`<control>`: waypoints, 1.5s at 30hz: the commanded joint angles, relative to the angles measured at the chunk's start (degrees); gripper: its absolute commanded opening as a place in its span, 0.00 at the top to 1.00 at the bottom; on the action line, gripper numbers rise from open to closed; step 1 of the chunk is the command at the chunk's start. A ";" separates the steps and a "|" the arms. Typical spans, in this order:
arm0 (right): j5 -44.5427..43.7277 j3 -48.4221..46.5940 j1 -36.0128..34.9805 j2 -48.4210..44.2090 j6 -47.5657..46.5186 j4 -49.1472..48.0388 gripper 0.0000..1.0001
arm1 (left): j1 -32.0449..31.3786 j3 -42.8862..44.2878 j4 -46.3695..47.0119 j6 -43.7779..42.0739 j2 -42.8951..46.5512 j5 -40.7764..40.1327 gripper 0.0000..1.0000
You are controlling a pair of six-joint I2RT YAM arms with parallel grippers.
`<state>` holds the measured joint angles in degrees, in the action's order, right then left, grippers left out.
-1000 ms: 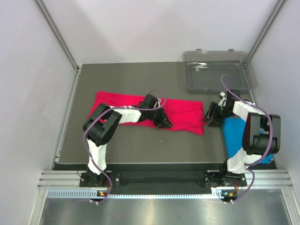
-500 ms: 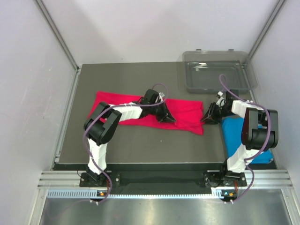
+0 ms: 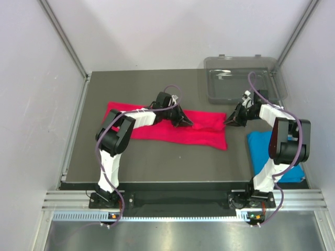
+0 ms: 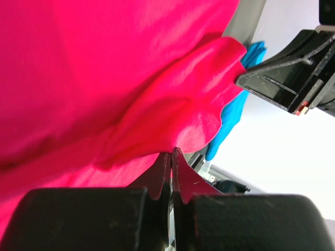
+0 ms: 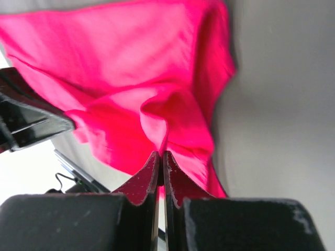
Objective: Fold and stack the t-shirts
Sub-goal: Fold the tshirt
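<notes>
A crimson-pink t-shirt [image 3: 157,125] lies spread in a long strip across the middle of the dark table [image 3: 157,164]. My left gripper [image 3: 189,124] is shut on a fold of it right of the middle; in the left wrist view the cloth [image 4: 104,78] bunches up from the closed tips [image 4: 171,152]. My right gripper [image 3: 227,121] is shut on the pink shirt's right edge, where the cloth [image 5: 146,78] rises in a ridge from the closed tips [image 5: 161,155]. A sky-blue t-shirt [image 3: 261,151] lies at the right edge, partly behind the right arm.
A clear grey plastic tray [image 3: 243,86] stands at the back right corner, just beyond the right gripper. White walls with metal posts close in the table on three sides. In the left wrist view the blue shirt [image 4: 234,112] shows behind the pink one.
Both grippers have shut on the pink shirt. Both have moved a little toward the far side, and the shirt's right part has drawn with them.
</notes>
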<state>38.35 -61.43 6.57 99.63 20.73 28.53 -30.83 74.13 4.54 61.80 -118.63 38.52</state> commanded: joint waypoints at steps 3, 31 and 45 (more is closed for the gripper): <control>1.73 -5.28 -0.42 2.31 2.64 -0.76 1.00 | 1.47 4.88 4.34 1.83 -2.66 2.43 1.00; 3.14 -9.33 -1.56 6.19 6.78 1.35 1.00 | 6.57 12.98 1.09 2.54 -9.26 6.30 1.00; 2.08 -1.77 -2.26 -1.90 7.83 1.96 1.00 | 6.48 6.03 -2.78 -0.37 -4.68 8.23 1.00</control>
<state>40.58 -63.96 4.91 101.32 28.25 30.28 -24.40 80.66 1.78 63.09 -128.35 45.41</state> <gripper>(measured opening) 0.012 0.022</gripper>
